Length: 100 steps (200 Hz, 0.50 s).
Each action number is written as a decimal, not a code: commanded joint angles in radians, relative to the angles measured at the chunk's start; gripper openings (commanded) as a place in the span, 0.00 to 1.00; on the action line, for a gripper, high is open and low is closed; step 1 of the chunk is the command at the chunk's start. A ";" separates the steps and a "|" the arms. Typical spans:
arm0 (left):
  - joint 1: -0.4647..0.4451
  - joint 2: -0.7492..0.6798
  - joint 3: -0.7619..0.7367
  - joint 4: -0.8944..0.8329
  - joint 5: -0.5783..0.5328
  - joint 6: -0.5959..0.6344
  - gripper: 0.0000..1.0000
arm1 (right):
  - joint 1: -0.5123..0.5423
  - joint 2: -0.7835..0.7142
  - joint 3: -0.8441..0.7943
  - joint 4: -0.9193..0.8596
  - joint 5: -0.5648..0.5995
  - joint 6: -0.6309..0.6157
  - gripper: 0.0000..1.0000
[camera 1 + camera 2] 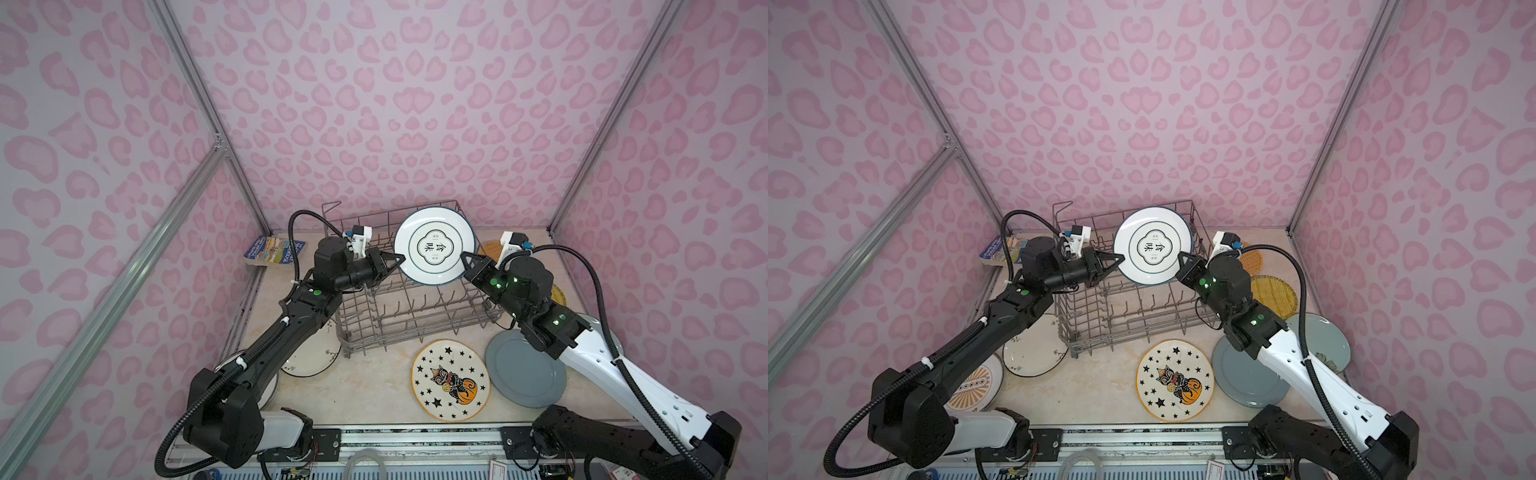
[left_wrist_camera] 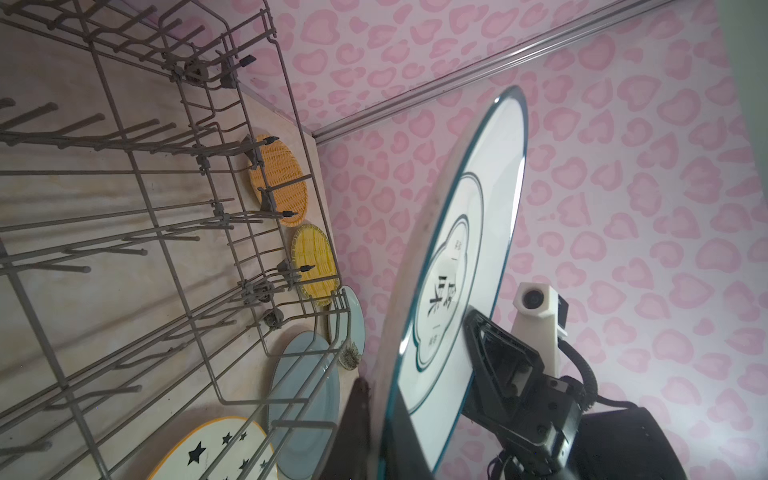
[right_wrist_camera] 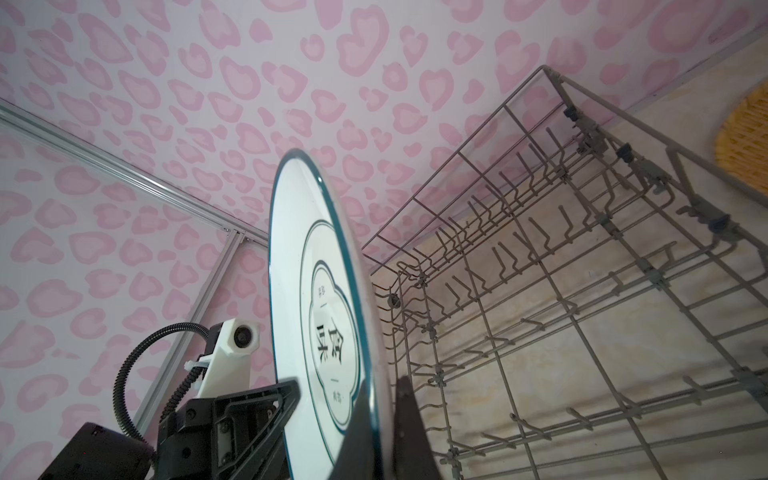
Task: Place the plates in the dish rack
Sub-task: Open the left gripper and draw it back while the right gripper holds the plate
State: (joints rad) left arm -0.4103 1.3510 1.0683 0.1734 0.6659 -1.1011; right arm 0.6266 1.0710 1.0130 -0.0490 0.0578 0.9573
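A white plate [image 1: 434, 247] [image 1: 1152, 247] with a dark rim and black characters stands upright in the air over the far part of the dish rack [image 1: 407, 316] [image 1: 1133, 316]. My left gripper [image 1: 397, 259] [image 2: 376, 415] is shut on its left edge. On the opposite edge my right gripper [image 1: 467, 259] [image 3: 384, 415] is shut too. Both wrist views show the plate [image 2: 457, 249] [image 3: 316, 291] edge-on, pinched between dark fingers, with the rack's bare tines [image 2: 124, 208] [image 3: 582, 291] beside it.
Flat on the table lie a cat-and-pumpkin plate [image 1: 451, 380], a grey-blue plate [image 1: 523, 370], a pale blue-green one [image 1: 1325, 340], a yellow one [image 1: 1273, 295] and an orange one [image 1: 1252, 259]. Left of the rack lies a white plate [image 1: 1034, 353]. A blue book [image 1: 272, 251] sits far left.
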 commanded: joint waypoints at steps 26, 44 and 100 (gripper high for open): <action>0.001 -0.049 0.024 0.023 -0.022 -0.004 0.45 | 0.003 -0.063 -0.005 0.002 0.064 -0.038 0.00; 0.001 -0.066 0.028 0.008 -0.040 0.008 0.61 | 0.002 -0.081 0.006 -0.033 0.095 -0.048 0.00; 0.076 -0.227 -0.039 -0.063 -0.051 0.026 0.98 | -0.006 -0.134 0.050 -0.157 0.180 -0.125 0.00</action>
State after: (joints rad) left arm -0.3664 1.2140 1.0672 0.1307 0.6231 -1.1046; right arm 0.6254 0.9615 1.0439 -0.1852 0.1699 0.8860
